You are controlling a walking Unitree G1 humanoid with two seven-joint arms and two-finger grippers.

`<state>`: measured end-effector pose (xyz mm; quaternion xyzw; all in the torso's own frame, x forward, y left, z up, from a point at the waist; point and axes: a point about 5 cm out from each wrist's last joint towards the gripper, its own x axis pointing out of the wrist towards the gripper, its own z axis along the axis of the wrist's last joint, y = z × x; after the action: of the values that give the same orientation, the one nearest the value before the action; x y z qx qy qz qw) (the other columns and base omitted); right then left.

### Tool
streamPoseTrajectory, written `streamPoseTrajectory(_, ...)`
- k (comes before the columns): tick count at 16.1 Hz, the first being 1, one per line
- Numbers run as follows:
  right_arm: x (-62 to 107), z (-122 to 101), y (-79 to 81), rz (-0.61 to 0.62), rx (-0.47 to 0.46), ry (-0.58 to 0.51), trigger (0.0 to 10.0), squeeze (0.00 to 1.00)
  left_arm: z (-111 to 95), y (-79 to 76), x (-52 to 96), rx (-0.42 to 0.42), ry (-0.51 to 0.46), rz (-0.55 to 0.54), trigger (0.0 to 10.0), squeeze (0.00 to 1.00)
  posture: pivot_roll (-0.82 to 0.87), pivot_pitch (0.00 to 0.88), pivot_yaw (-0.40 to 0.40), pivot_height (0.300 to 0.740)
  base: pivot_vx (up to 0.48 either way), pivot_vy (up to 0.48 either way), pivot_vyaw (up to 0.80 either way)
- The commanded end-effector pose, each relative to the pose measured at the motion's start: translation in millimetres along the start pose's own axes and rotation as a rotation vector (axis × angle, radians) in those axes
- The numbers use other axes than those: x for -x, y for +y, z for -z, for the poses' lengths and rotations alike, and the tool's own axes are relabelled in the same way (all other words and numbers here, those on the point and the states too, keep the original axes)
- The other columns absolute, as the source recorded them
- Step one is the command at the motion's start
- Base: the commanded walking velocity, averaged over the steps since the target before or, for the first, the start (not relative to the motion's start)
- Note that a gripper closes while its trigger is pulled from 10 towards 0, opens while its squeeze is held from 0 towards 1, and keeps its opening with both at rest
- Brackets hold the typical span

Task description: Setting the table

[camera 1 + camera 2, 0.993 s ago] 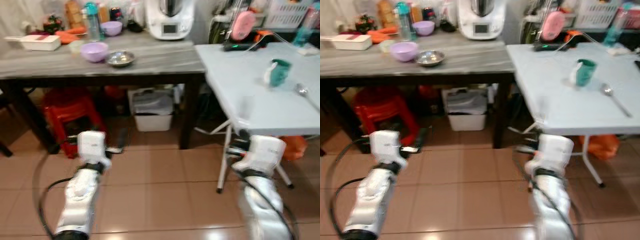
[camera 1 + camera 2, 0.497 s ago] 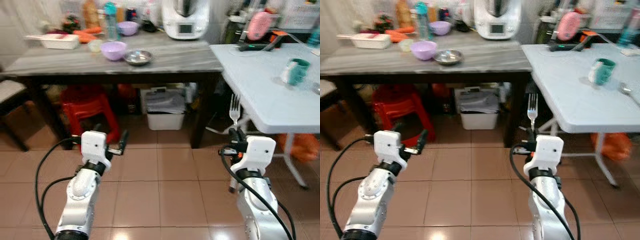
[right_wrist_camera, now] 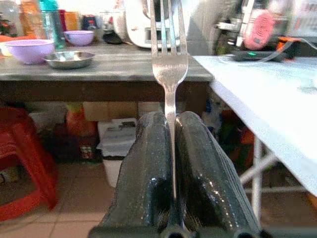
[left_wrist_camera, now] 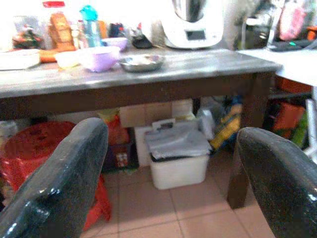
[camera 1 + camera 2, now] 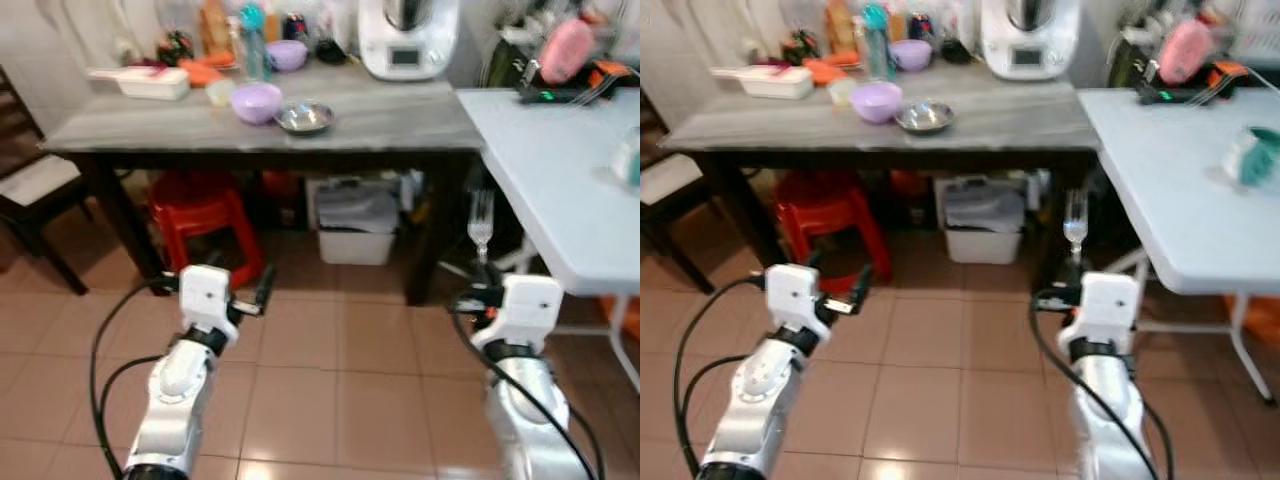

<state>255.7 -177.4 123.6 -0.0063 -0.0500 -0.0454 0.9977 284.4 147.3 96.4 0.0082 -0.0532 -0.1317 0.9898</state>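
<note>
My right gripper point(image 3: 167, 121) is shut on a silver fork point(image 3: 168, 64), which stands upright with its tines up point(image 5: 481, 215). It is held low in front of me, beside the near left corner of the white folding table point(image 5: 560, 170). A teal mug point(image 5: 1252, 158) stands on that table at the right edge. My left gripper point(image 4: 168, 158) is open, its fingers point(image 5: 265, 284) wide apart with nothing between them, at about table-top height. A purple bowl point(image 5: 257, 101) and a steel bowl point(image 5: 304, 117) sit on the grey-topped table point(image 5: 380, 125).
A white kitchen appliance point(image 5: 405, 40), bottles and food crowd the back of the grey table. Under it stand a red stool point(image 5: 205, 215) and a white bin point(image 5: 357, 220). A dark chair point(image 5: 35, 185) is at the left. Tiled floor point(image 5: 340, 350) lies ahead.
The whole picture has shifted right, so the camera has turned left; the white table now sits at the right edge. The fork stays upright in my right gripper. The left gripper stays open.
</note>
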Motion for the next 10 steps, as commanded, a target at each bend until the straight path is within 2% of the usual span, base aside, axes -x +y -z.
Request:
streamPoseTrajectory(1, -2.1, -4.6, 9.2, -0.029, -0.02, -0.019, 10.0, 0.0, -1.4, 9.8, 2.6, -0.018, 0.003, -0.019, 10.0, 0.0, -0.01, 0.0, 0.019, 0.74, 0.375, 0.0, 0.45)
streamPoseTrajectory(8, -2.2, -4.9, 11.1, -0.032, -0.023, -0.022, 10.0, 0.0, -1.9, 7.9, 2.1, -0.015, 0.001, -0.005, 10.0, 0.0, -0.01, 0.0, 0.022, 0.74, 0.4, 0.0, 0.55)
streamPoseTrajectory(10, -2.4, -4.4, 10.7, -0.026, -0.023, -0.02, 10.0, 0.0, -2.3, 7.3, 1.9, -0.013, -0.001, -0.002, 10.0, 0.0, -0.01, 0.0, 0.023, 0.74, 0.403, 0.0, 0.0)
